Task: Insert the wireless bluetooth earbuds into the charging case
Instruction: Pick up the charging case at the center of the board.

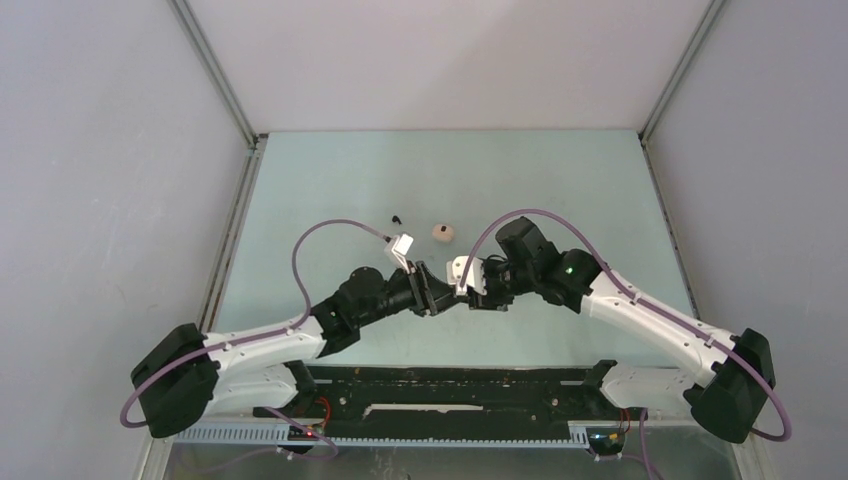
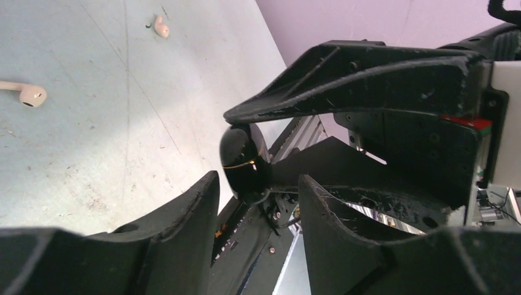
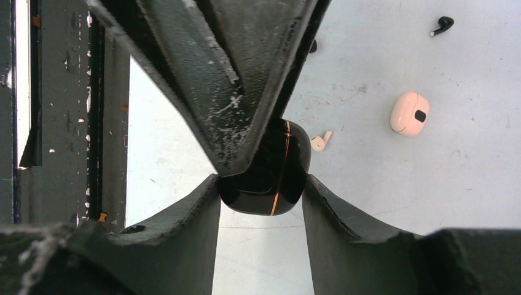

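**No buds in yet**

Right fingers (image 3: 199,206) clamp the black charging case (image 3: 267,169), lid seemingly shut; left fingers (image 2: 199,200) stand half-wide beside it. Earbuds (image 2: 31,94) lie loose on the surface (image 2: 92,153): insertion looks unstarted.

The pale green table (image 1: 330,180) is scuffed and specked. A pink case (image 1: 443,232) lies closed near its middle. Just left of the case, slightly farther back, lies a black bud (image 1: 397,218). Two beige-pink buds (image 2: 31,93) (image 2: 161,26) also lie on the bare surface, well apart from each other. They show only in the wrist views.
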